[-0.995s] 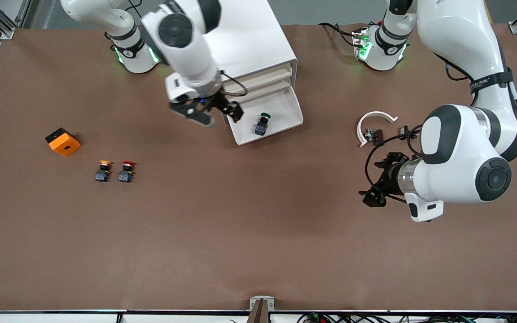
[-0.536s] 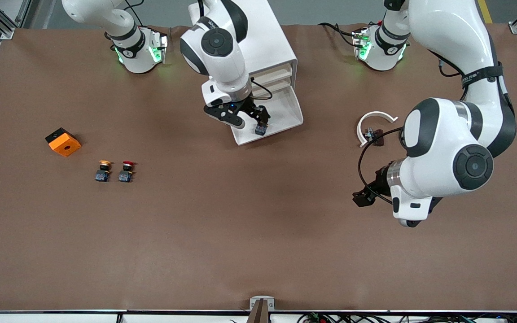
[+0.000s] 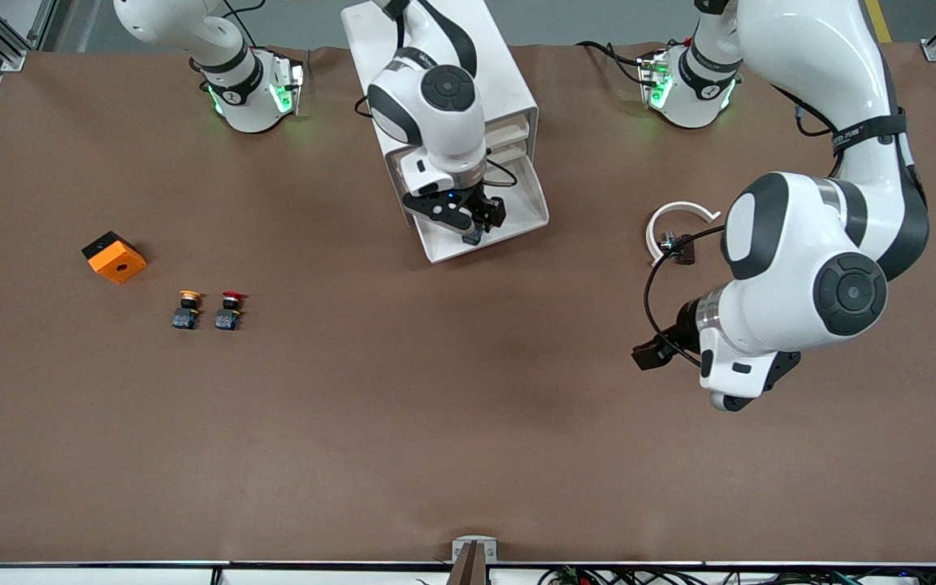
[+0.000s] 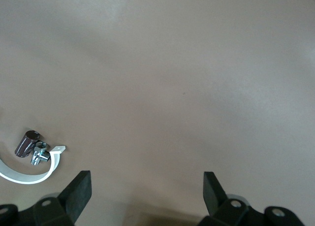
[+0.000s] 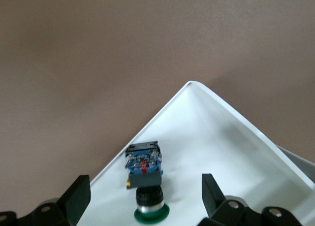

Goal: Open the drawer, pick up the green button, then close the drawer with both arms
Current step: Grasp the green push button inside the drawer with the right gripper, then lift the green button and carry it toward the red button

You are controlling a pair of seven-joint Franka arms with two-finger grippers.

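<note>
The white cabinet [image 3: 484,85] stands near the arms' bases, and its lowest drawer [image 3: 529,221] is pulled out. The green-capped button [image 5: 146,179] lies on its side in that drawer, near the drawer's front corner [image 5: 192,85]; in the front view only its blue base [image 3: 472,236] shows under the gripper. My right gripper [image 3: 468,218] hangs open over the drawer with the button below its fingers [image 5: 78,196], not touching it. My left gripper [image 3: 653,354] is open and empty over bare table toward the left arm's end; its fingertips [image 4: 81,189] show in the left wrist view.
A white curved clip [image 3: 667,221] with a small metal part [image 4: 39,156] lies beside the left arm. A yellow-capped button [image 3: 187,309], a red-capped button [image 3: 228,309] and an orange block [image 3: 114,257] lie toward the right arm's end of the brown table.
My right gripper has swung from beside the drawer to over the button and come down toward it. My left arm has shifted slightly, its gripper sliding a little nearer the front camera.
</note>
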